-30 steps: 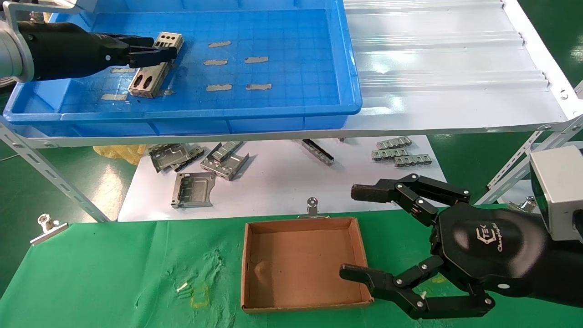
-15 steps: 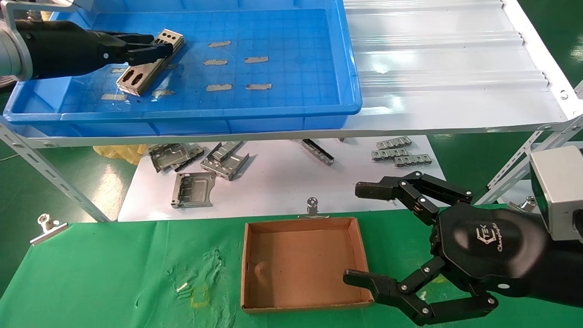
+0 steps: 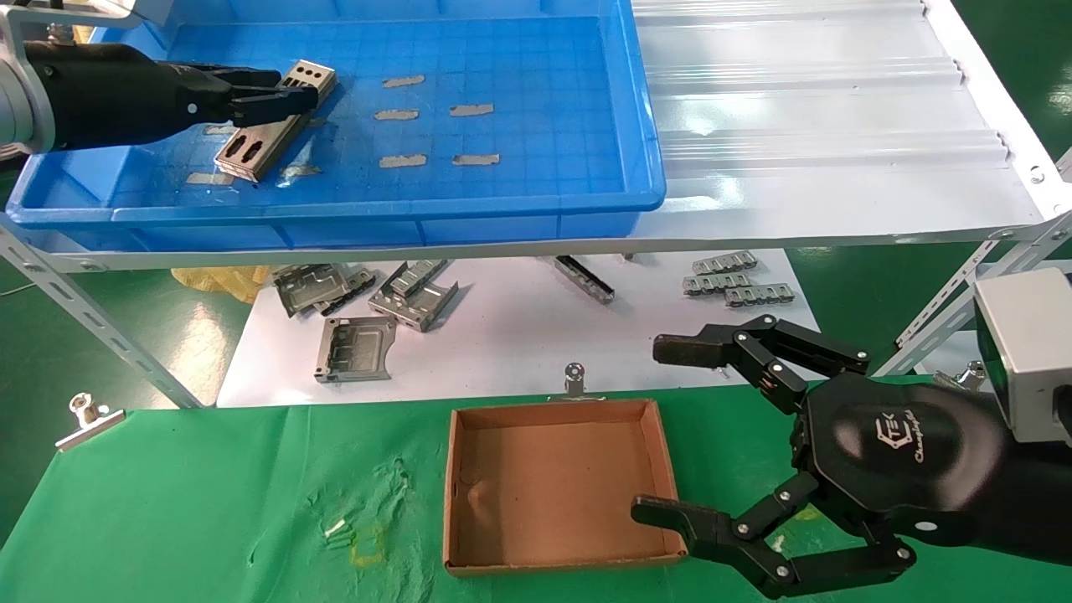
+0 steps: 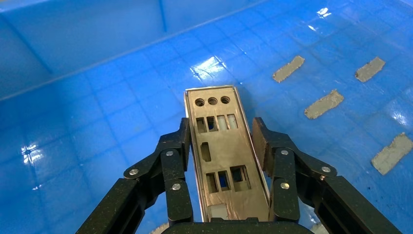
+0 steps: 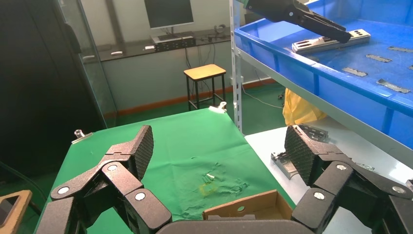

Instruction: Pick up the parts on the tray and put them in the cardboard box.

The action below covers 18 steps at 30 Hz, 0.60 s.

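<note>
- Currently, a metal plate (image 3: 270,124) lies in the far left part of the blue tray (image 3: 502,209), between the left gripper's opening fingers.
- Seen from the left wrist, the fingers (image 4: 175,146) are opening beside the plate's long edges, with the punched round and rectangular holes showing between them.
- Several grey tape strips (image 3: 435,134) are stuck to the tray floor, beside the plate.
- The cardboard box (image 3: 469,494) is set on the green bench (image 3: 167,502), with nothing seen inside it.
- The right gripper (image 3: 662,427) is held just beside the box's right wall, its fingers spread wide apart.
- Bent metal brackets (image 3: 368,310) are scattered on the white board below the shelf.
</note>
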### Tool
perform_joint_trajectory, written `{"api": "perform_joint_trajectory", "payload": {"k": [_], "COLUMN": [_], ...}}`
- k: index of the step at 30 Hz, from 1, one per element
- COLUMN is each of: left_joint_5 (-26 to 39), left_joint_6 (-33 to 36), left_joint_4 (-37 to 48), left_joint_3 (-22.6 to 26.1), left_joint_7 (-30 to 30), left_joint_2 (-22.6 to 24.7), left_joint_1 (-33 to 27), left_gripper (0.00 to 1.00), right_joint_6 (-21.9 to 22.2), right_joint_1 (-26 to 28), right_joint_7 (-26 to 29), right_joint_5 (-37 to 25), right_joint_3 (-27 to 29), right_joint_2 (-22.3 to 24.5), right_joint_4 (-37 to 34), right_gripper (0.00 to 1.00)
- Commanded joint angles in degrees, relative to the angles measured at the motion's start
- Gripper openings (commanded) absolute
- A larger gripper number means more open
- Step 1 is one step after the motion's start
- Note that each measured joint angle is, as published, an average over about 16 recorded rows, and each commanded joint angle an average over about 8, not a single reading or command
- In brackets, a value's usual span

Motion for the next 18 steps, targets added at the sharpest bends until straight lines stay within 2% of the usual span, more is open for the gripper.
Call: {"api": "perform_joint_trajectory", "payload": {"k": [1, 10, 11, 12, 18], "left_joint_5": [0.0, -1.3, -1.4, -1.5, -1.3], "left_joint_6": [0.2, 0.6, 0.6, 0.6, 0.3], "left_joint_4": [0.0, -0.3, -0.3, -0.3, 0.1], "left_joint_3": [0.0, -0.9, -1.0, -1.0, -0.9], "left_joint_7": [0.0, 1.0, 1.1, 1.2, 1.1], "left_joint_2": [0.0, -0.4, -0.4, -0.5, -0.3], "left_joint_1": [0.0, 0.2, 0.3, 0.3, 0.2], "left_gripper": [1.0, 1.0, 0.97, 0.89, 0.14], "right_joint_6": [0.0, 0.0, 0.0, 0.0, 0.0], "right_joint_1": [0.0, 0.0, 0.0, 0.0, 0.0], "right_joint_7": [0.0, 0.0, 0.0, 0.0, 0.0], "right_joint_5": [0.0, 0.0, 0.0, 0.0, 0.0], "right_joint_3": [0.0, 0.0, 0.0, 0.0, 0.0], "right_joint_2": [0.0, 0.0, 0.0, 0.0, 0.0], "right_joint_4": [0.0, 0.0, 0.0, 0.0, 0.0], "right_gripper": [1.0, 1.0, 1.0, 1.0, 1.0]}}
